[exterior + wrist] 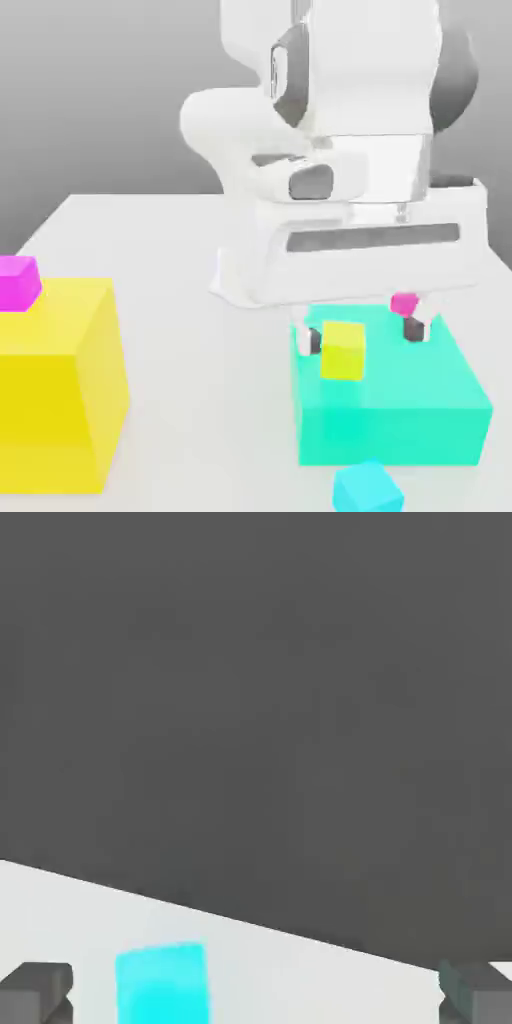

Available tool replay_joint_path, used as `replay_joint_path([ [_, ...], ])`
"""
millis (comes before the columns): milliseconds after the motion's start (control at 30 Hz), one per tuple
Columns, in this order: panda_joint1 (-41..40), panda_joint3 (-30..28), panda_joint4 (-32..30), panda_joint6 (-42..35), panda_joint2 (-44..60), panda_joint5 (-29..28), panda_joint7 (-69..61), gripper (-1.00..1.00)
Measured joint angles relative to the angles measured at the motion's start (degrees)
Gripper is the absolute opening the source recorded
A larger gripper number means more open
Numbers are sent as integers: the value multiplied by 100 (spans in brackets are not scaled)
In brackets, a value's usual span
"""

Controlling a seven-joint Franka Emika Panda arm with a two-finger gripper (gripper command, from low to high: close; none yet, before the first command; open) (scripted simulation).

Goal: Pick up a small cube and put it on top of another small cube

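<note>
A small cyan-blue cube (pixel 367 488) rests on the white table (pixel 200 330) at the front, just before the large teal block (pixel 400 410). My gripper (pixel 364 334) hangs low over the teal block's top, open, its two dark fingertips (pixel 418 328) far apart. A small yellow cube (pixel 343 350) sits on the teal block and appears between the fingers in the exterior view. A small magenta cube (pixel 404 303) shows by the finger on the exterior view's right. In the hand view the gripper (pixel 255 997) holds nothing; a cyan patch (pixel 162 982) lies on the table near one finger.
A big yellow block (pixel 55 390) stands at the exterior view's left with another small magenta cube (pixel 18 282) on its top. The arm's white body (pixel 340 180) looms over the middle of the table.
</note>
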Motion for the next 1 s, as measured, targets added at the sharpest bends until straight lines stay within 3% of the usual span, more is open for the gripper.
replay_joint_path([
  [333, 254, -18, 59, 990, 2079, -265, 11, 0],
  [367, 289, -61, 96, 1149, 2280, -304, 38, -100],
  [600, 293, -66, 105, 1184, 2328, -318, 49, -100],
  [767, 252, 130, -5, 538, 1494, -222, -193, -100],
  [1000, 647, 766, -578, -97, 147, -317, -1790, -100],
])
